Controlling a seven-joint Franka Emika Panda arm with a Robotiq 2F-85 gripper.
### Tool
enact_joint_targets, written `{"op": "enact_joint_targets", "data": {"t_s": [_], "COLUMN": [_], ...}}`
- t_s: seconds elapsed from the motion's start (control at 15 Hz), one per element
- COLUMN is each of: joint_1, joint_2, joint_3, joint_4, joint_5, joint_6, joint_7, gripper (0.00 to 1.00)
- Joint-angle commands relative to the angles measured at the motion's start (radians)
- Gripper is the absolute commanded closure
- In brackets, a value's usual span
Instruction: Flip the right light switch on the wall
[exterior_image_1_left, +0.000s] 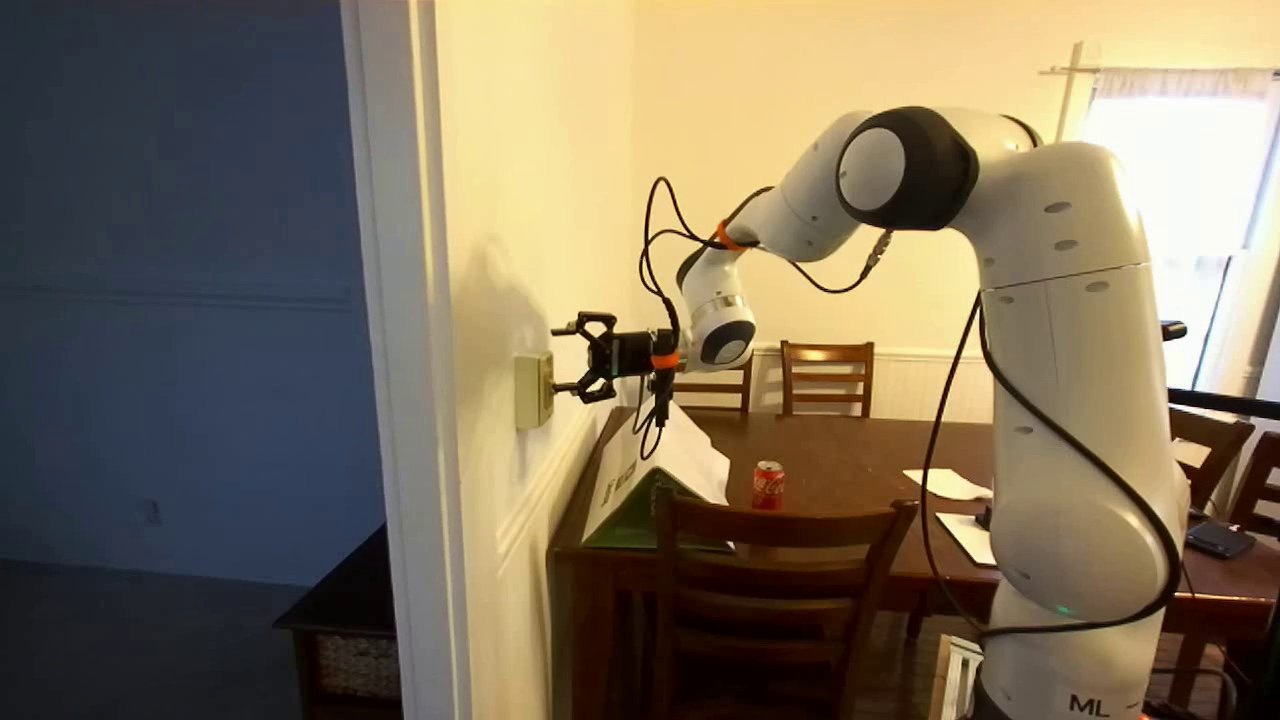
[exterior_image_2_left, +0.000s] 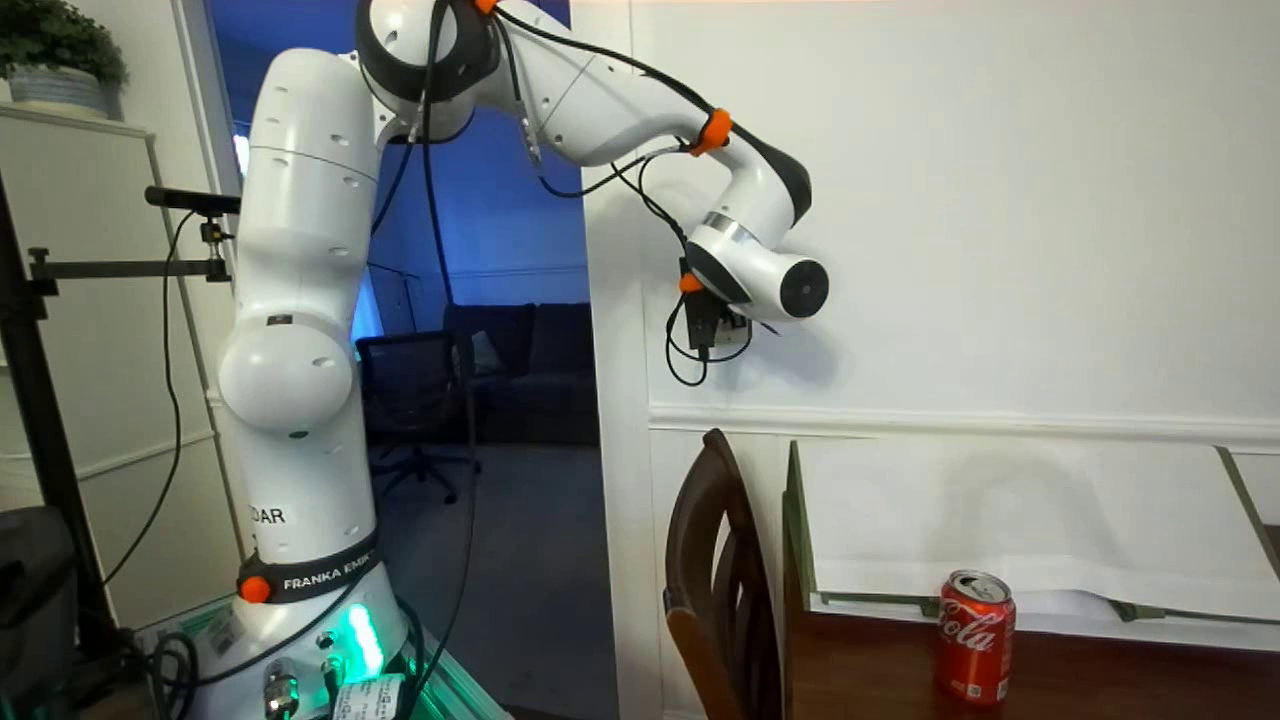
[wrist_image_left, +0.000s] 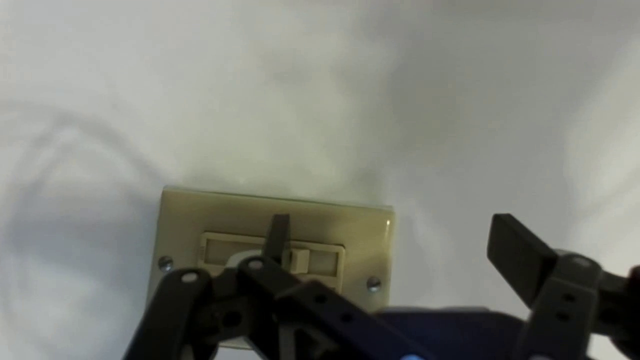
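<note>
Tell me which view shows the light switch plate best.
The wrist view: the light switch plate is large and face-on, though the hand covers part. Exterior views show it from the side, or little of it behind the arm.

In an exterior view, the arm (exterior_image_1_left: 1070, 400) at the right of the frame is white and black with orange bands (exterior_image_1_left: 728, 238), and the gripper (exterior_image_1_left: 562, 359) near the centre is black. In the wrist view, the switch plate (wrist_image_left: 365, 227) at the lower middle is beige, with a paler toggle (wrist_image_left: 300, 261). In an exterior view, the can (exterior_image_2_left: 985, 655) at lower right is red with white letters (exterior_image_2_left: 970, 631) and a silver top (exterior_image_2_left: 980, 587).
</note>
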Motion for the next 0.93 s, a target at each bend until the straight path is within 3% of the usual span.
{"op": "enact_joint_targets", "data": {"t_s": [0.0,0.4,0.87], "joint_1": [-0.004,0.020,0.017], "joint_2": [-0.061,-0.156,-0.416], "joint_3": [0.007,-0.010,0.018], "joint_4": [-0.025,-0.086,-0.254], "joint_5": [0.012,-0.212,-0.672], "joint_6": [-0.014,0.152,0.407], "joint_7": [0.006,0.161,0.270], "gripper": [0.00,0.00,0.00]}}
